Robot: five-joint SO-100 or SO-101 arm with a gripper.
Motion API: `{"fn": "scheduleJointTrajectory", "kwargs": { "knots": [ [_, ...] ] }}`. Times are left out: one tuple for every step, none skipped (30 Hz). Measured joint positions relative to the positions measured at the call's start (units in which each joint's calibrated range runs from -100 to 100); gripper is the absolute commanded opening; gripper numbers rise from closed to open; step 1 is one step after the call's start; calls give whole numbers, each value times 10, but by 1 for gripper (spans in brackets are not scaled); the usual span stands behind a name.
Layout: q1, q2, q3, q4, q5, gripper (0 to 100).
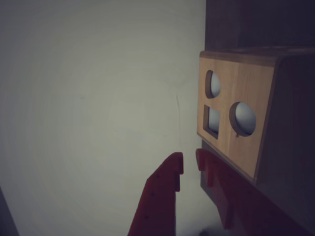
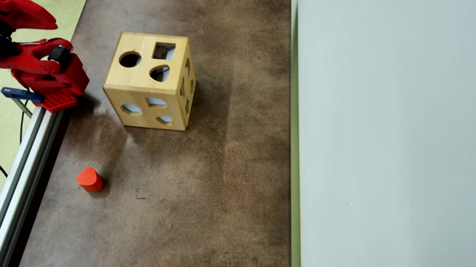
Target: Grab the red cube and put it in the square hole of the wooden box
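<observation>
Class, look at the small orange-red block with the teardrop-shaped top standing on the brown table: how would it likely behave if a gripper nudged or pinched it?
The orange-red block looks like solid painted wood, so probably stiff and light. Its curved side may let flat fingers slip unless they close across the pointed end. Standing on its flat base on the table, it would likely slide when pushed, yet roll if tipped over.

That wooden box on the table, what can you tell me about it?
The wooden box is a pale, smooth-looking wood cube resting flat on the brown table, turned at an angle. Its top has a round hole, a square hole and a teardrop hole; the sides have more cut-outs. Nothing but the table touches it.
</observation>
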Motion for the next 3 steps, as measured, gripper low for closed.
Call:
{"fn": "scheduleJointTrajectory", "kwargs": {
  "knots": [
    [0, 0, 0, 0, 0, 5],
    [0, 0, 0, 0, 0, 5],
    [0, 0, 0, 0, 0, 5]
  ]
}}
